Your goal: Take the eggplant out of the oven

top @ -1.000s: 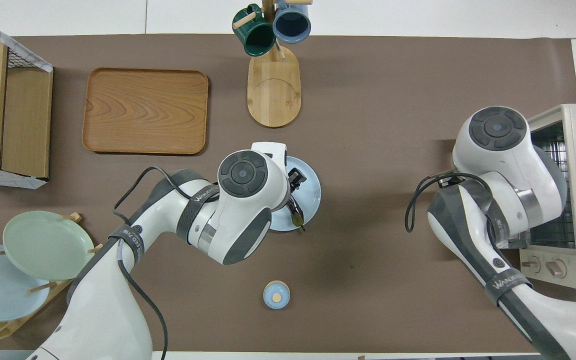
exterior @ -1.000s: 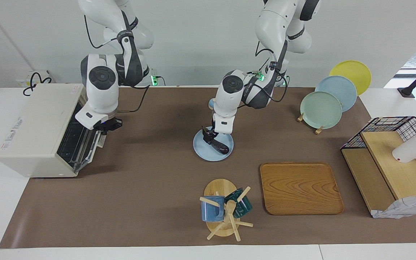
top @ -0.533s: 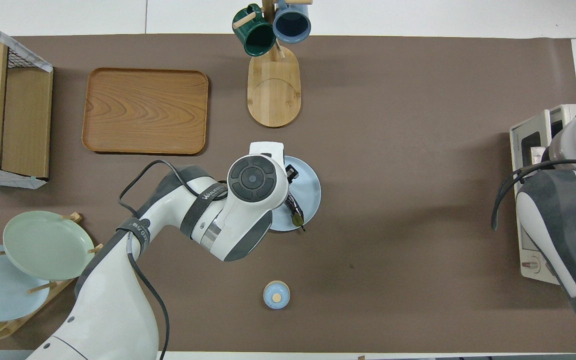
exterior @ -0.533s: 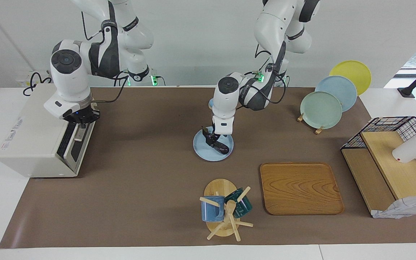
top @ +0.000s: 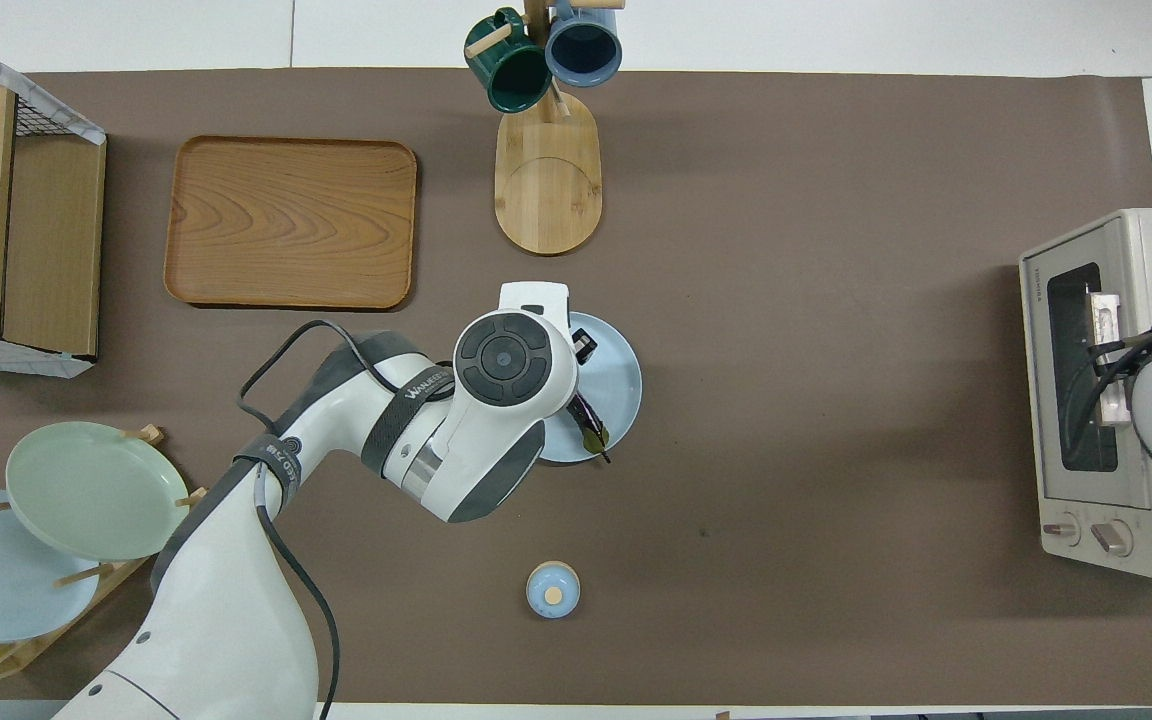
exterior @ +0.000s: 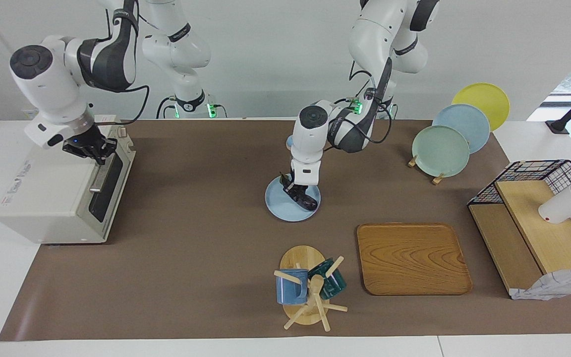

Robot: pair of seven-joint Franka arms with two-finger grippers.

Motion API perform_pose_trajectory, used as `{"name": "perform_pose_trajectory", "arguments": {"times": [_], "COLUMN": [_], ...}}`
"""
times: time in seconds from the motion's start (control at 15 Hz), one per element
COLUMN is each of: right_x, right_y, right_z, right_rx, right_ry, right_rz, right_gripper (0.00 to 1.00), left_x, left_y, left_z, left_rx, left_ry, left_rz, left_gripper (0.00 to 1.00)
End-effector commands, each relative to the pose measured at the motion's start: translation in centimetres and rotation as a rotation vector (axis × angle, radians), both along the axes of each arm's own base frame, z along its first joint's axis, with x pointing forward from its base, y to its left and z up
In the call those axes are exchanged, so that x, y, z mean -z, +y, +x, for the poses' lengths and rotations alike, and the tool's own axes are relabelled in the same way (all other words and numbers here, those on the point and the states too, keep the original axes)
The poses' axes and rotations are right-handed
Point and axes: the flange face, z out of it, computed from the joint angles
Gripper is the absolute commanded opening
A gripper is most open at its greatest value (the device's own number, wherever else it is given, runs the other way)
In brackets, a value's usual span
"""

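Note:
The dark purple eggplant [exterior: 308, 201] lies on a light blue plate [exterior: 276, 204] in the middle of the brown mat, outside the oven. My left gripper [exterior: 295, 191] reaches down onto its middle and is shut on it. In the overhead view the left wrist hides most of the eggplant, and only its green stem tip [top: 594, 436] sticks out over the plate [top: 622, 372]. The cream oven [exterior: 42, 198] stands at the right arm's end of the table with its glass door [exterior: 107, 188] closed. My right gripper [exterior: 91, 148] hovers shut over the oven's top front edge, above the door handle [exterior: 98, 179].
A mug tree [exterior: 308, 290] with two mugs and a wooden tray [exterior: 412, 258] sit farther from the robots than the plate. Plates on a rack [exterior: 441, 151] and a wire shelf [exterior: 538, 218] stand at the left arm's end. A small blue lid [top: 552, 590] lies nearer the robots.
The right arm swung the oven door from open to closed and rose to the oven's top edge. The left gripper went from open to shut on the eggplant on the plate.

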Motion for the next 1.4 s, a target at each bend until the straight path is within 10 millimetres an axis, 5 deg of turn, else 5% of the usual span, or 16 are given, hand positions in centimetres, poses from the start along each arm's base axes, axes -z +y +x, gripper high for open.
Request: {"name": "perform_pose_trajectory", "arguments": {"times": [0.0, 0.07, 0.2, 0.27, 0.33, 0.47, 0.73, 0.87, 1.07, 1.33], "right_x": [-3.0, -2.9, -3.3, -3.3, -3.3, -3.0, -5.5, -5.8, -5.6, -5.4], "right_y": [2.0, 2.9, 4.6, 4.6, 4.2, 4.5, 8.4, 7.5, 6.8, 5.7], "right_z": [1.2, 1.2, 1.3, 1.3, 1.0, 1.2, 2.8, 2.4, 2.0, 0.6], "right_rx": [-0.015, -0.009, -0.020, -0.021, -0.011, 0.021, 0.010, 0.043, 0.056, 0.097], "right_ry": [0.014, 0.017, 0.026, 0.032, 0.044, 0.062, 0.041, 0.043, 0.039, 0.045], "right_rz": [0.050, 0.073, 0.093, 0.095, 0.103, 0.138, 0.109, 0.117, 0.120, 0.123], "right_gripper": [0.00, 0.00, 0.25, 0.69, 1.00, 1.00, 1.00, 1.00, 1.00, 1.00], "left_x": [0.4, 0.3, -0.2, -1.4, -3.3, -6.9, -11.8, -12.6, -12.9, -10.9], "left_y": [0.2, 0.1, 0.2, 0.6, 1.0, 4.0, 11.5, 15.4, 24.2, 29.7], "left_z": [-0.1, -0.2, 0.0, 0.5, 0.9, 3.1, 10.0, 13.2, 16.9, 19.4], "left_rx": [-0.006, -0.003, 0.012, 0.006, 0.003, 0.035, 0.178, 0.255, 0.411, 0.531], "left_ry": [-0.018, -0.017, -0.021, -0.030, -0.042, -0.064, -0.088, -0.069, -0.052, -0.053], "left_rz": [0.016, 0.020, 0.042, 0.039, 0.034, 0.037, 0.043, 0.008, -0.030, -0.021], "left_gripper": [0.00, 0.00, 0.00, 0.00, 0.00, 0.00, 0.00, 0.00, 0.00, 0.00]}}
